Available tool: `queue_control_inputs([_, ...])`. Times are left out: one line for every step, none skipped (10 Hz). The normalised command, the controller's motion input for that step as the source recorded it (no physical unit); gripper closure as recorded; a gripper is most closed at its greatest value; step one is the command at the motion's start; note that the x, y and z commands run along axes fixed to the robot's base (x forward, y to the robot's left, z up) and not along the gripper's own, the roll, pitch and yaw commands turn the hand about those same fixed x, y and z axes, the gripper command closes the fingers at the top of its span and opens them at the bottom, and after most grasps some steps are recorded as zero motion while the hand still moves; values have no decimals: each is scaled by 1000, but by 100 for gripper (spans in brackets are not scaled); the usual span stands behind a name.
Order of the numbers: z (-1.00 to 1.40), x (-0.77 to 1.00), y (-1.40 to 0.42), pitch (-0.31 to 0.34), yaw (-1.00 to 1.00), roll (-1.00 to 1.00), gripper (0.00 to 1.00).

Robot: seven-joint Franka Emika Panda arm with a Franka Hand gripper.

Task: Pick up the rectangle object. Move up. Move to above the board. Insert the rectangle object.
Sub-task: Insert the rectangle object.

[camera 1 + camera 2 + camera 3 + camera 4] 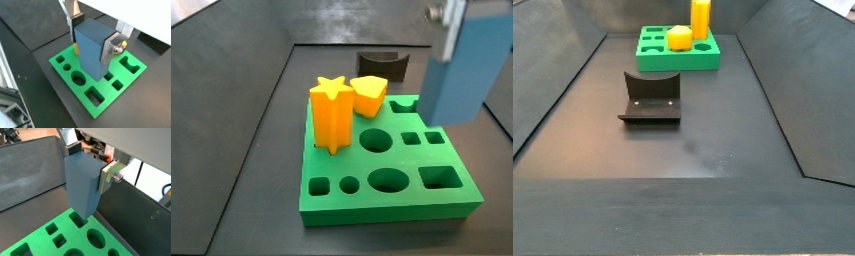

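Working inside a dark grey trough-like floor [673, 150] with sloped dark walls on both sides; surface matte, a faint pale smudge near mid-floor in a side view.

My end effector [93, 37] is clamped on the rectangle object [92, 52]: in both wrist views a silver finger [111, 46] presses flat on one face, the opposite finger [72, 20] on the far face. Block hangs upright above the board [100, 102], its lower end over the holes, not seated in any hole as far as I can tell.

Wrist views show the board's top face with round, square and oval cut-outs, and a small yellow patch beside the block's lower edge [76, 48]. A side view shows what those miss: an orange star peg [331, 115] standing in the board [392, 205], a shorter yellow peg [369, 95] behind it, and the fixture [382, 64] on the floor beyond.

Another side view puts the fixture [651, 98] in front and the board [680, 57] far back, small; the fixture stands well apart from it.

Block [458, 65] blurred and cut off at the frame top in a side view; fingers barely visible there. In the far side view I cannot make out block or end effector.
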Motion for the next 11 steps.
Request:
queue_control_inputs([-274, 371, -217, 49, 191, 150, 100])
queue_control_inputs([-317, 374, -151, 60, 206, 181, 100])
queue_control_inputs([-314, 389, -154, 64, 194, 173, 100])
queue_control_inputs([-377, 377, -174, 46, 163, 170, 100])
queue_control_inputs([-351, 363, -171, 34, 74, 153, 100])
queue_control_inputs([-354, 329, -174, 36, 71, 167, 100])
queue_control_inputs([-363, 251, -123, 36, 26, 189, 100])
queue_control_inputs([-354, 251, -131, 41, 0, 184, 100])
queue_control_inputs([-309, 189, -77, 41, -31, 171, 100])
queue_control_inputs([-303, 114, -51, 44, 0, 176, 100])
queue_control_inputs([-246, 54, -3, 46, -9, 179, 100])
